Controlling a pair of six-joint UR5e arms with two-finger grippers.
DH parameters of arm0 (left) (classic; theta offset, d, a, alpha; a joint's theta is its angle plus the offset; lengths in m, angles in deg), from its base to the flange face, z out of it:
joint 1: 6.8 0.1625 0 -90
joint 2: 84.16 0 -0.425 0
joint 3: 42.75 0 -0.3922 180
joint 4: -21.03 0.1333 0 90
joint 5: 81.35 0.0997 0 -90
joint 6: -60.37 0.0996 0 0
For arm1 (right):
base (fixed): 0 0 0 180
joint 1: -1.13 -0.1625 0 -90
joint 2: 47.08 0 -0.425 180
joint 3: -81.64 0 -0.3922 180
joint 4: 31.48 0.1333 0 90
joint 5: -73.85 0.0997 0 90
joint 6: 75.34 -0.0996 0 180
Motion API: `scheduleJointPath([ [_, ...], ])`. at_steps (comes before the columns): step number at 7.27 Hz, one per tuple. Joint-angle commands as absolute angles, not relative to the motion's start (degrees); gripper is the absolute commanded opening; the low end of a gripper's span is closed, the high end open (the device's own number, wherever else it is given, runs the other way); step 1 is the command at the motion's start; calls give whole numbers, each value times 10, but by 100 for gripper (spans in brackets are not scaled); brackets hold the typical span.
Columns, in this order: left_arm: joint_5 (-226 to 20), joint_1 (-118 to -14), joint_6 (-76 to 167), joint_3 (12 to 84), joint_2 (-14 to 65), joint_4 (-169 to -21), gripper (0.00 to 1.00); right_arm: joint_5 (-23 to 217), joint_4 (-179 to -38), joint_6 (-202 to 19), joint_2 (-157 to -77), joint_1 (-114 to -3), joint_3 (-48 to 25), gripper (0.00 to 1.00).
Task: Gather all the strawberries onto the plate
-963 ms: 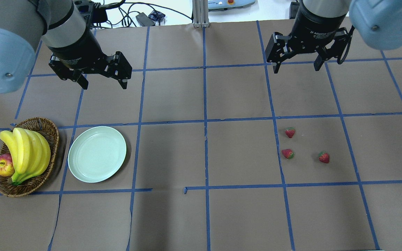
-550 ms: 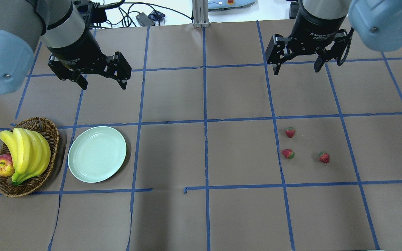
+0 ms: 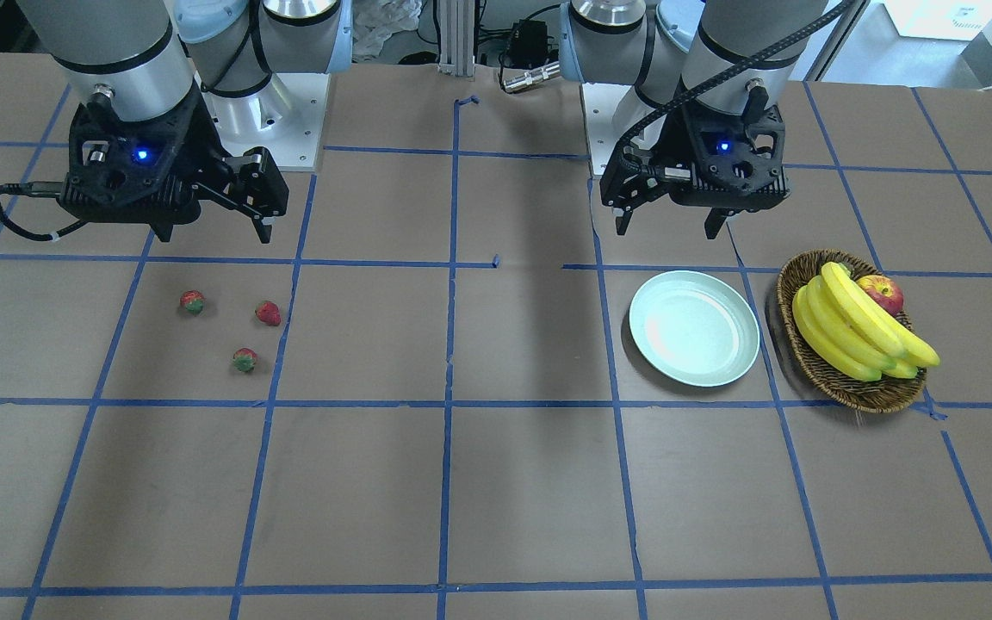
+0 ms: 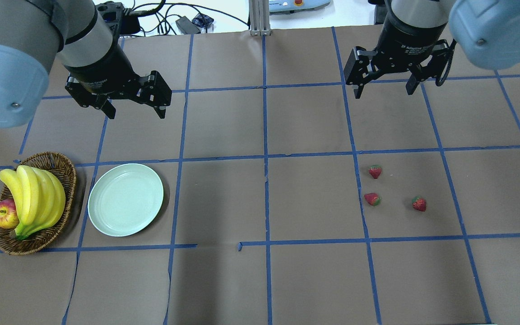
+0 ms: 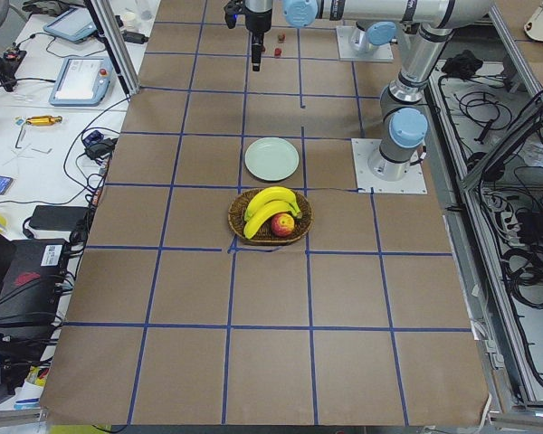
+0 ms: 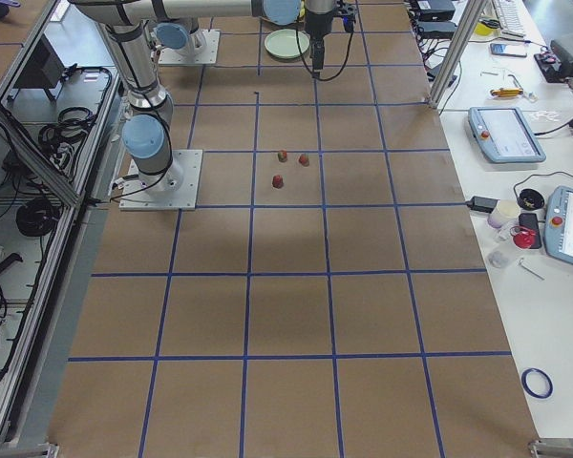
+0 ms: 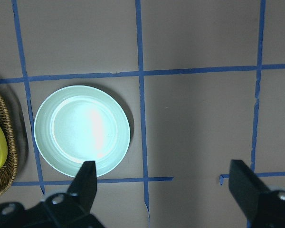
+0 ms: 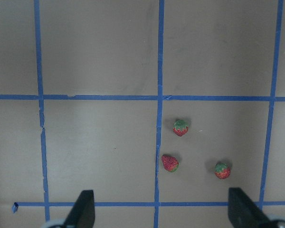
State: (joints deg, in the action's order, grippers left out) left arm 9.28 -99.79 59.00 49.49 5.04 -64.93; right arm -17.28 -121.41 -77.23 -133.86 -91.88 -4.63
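Right end effector (image 4: 383,92) spread, small red strawberries (image 4: 375,171)

Big brown table (image 4: 314,280), blue tape lines (image 4: 265,135) make squares on it. Metal post (image 4: 258,18) at table edge. White bench (image 6: 554,315) along same edge, with screens (image 6: 506,134) and blue ring (image 6: 537,383). Black wires (image 5: 525,258) along opposite table edge. Soft light, faint shadows on table.

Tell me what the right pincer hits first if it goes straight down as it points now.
Probably the bare table, just short of the strawberries: in the right wrist view they lie ahead of the open right pincer. Depth is unclear.
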Motion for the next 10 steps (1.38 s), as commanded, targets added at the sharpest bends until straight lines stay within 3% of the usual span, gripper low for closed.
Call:
scheduleJointPath([
  [1,93,-998,591,495,50,-652,100,-173,-1216,-775,-1339,-919,-46,100],
  [4,94,-999,590,514,51,-648,100,-195,-1216,-780,-1329,-921,-63,100],
  [7,94,-999,589,516,48,-647,100,-190,-1270,-774,-1269,-885,-95,100],
  [10,94,-999,592,516,47,-647,100,-185,-1448,-730,-1229,-854,-226,100],
])
